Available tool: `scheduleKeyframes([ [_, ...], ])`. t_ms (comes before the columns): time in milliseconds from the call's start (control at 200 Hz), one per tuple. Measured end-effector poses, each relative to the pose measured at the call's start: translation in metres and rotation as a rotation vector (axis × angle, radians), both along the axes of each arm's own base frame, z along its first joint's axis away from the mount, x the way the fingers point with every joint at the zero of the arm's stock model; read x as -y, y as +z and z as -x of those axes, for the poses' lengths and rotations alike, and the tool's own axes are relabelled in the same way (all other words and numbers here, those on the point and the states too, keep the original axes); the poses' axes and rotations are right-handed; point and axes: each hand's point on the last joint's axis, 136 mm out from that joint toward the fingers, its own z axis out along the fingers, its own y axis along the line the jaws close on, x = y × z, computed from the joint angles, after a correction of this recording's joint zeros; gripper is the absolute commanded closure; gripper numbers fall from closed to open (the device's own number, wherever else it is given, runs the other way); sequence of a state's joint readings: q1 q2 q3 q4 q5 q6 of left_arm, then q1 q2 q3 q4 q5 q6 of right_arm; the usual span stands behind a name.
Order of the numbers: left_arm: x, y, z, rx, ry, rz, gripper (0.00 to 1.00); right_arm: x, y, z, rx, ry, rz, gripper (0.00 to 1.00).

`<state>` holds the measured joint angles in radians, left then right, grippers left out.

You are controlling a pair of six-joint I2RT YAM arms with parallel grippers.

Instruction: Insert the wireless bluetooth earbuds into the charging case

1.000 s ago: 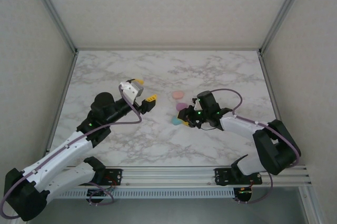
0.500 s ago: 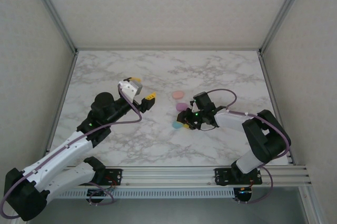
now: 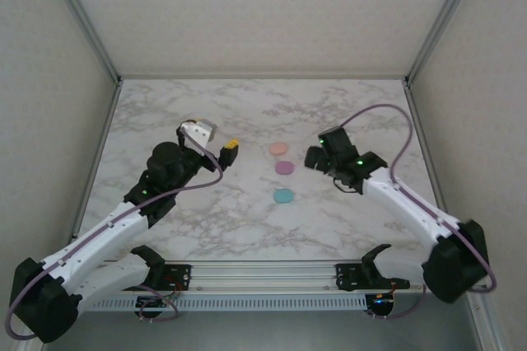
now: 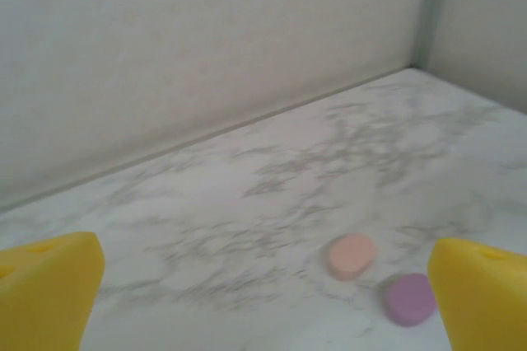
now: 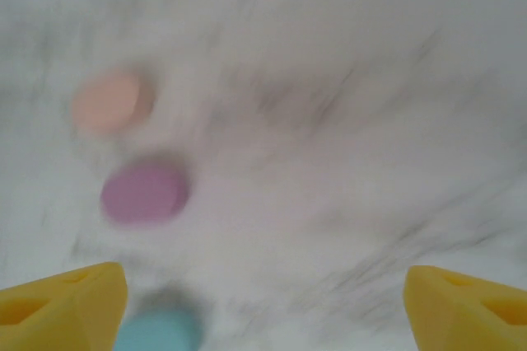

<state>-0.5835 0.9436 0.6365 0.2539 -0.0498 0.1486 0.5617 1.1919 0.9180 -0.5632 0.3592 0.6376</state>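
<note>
Since the right gripper [image 3: 317, 156] has let go and pulled back within the last couple of seconds, the overhead view now places it at 3 o'clock of the purple case [image 3: 285, 167], where before it sat low over the teal case [image 3: 283, 196]. The teal case lies free on the table [image 3: 165, 112] at 6 o'clock of the purple one, and the pink case [image 3: 278, 148] lies at 12 o'clock; all three lie apart. The left gripper [image 3: 219, 139] hovers at 9 o'clock of the pink case. In the left wrist view, its fingers [image 4: 49, 289] are spread wide with nothing between them. In the blurred right wrist view, the fingers [image 5: 62, 301] are likewise spread and empty above the three cases. This release suggests work on the teal case is finished; whether the buds are seated inside cannot be told.
</note>
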Motion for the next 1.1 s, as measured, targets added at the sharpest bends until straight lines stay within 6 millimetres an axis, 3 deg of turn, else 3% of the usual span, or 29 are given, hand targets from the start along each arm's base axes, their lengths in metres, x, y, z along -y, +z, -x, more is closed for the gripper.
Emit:
scheduleKeyframes([
  [55,-0.025,-0.013,-0.016,-0.047,0.120,0.001,0.00,0.030,0.025,-0.010,0.131,-0.067,0.112,0.01],
  [135,-0.072,-0.036,-0.038,-0.124,0.324,0.002,0.00,0.067,0.034,-0.028,0.269,-0.136,0.259,0.01],
  [195,-0.112,-0.052,-0.048,-0.172,0.477,0.018,0.00,0.101,0.014,-0.035,0.267,-0.190,0.352,0.01],
  [250,-0.152,-0.070,-0.052,-0.211,0.620,0.030,0.00,0.129,-0.020,-0.039,0.205,-0.218,0.418,0.01],
  [345,-0.188,-0.098,-0.048,-0.262,0.746,0.025,0.00,0.143,-0.064,-0.041,0.131,-0.171,0.446,0.02],
  [456,-0.200,-0.121,-0.052,-0.294,0.785,0.006,0.00,0.131,-0.094,-0.052,0.127,-0.043,0.424,0.04],
  [516,-0.202,-0.134,-0.058,-0.313,0.790,-0.009,0.00,0.121,-0.099,-0.062,0.149,0.026,0.402,0.06],
  [701,-0.196,-0.163,-0.074,-0.340,0.737,-0.041,0.00,0.091,-0.083,-0.088,0.291,0.181,0.276,0.05],
  [816,-0.194,-0.166,-0.078,-0.330,0.695,-0.024,0.00,0.080,-0.078,-0.084,0.386,0.230,0.232,0.04],
  [916,-0.189,-0.168,-0.074,-0.270,0.646,0.013,0.00,0.079,-0.088,-0.071,0.405,0.242,0.220,0.04],
  [1031,-0.181,-0.202,-0.068,-0.313,0.590,-0.004,0.00,0.084,-0.098,-0.073,0.400,0.207,0.229,0.01],
  [1101,-0.186,-0.217,-0.069,-0.355,0.608,-0.009,0.00,0.094,-0.101,-0.079,0.386,0.162,0.223,0.01],
])
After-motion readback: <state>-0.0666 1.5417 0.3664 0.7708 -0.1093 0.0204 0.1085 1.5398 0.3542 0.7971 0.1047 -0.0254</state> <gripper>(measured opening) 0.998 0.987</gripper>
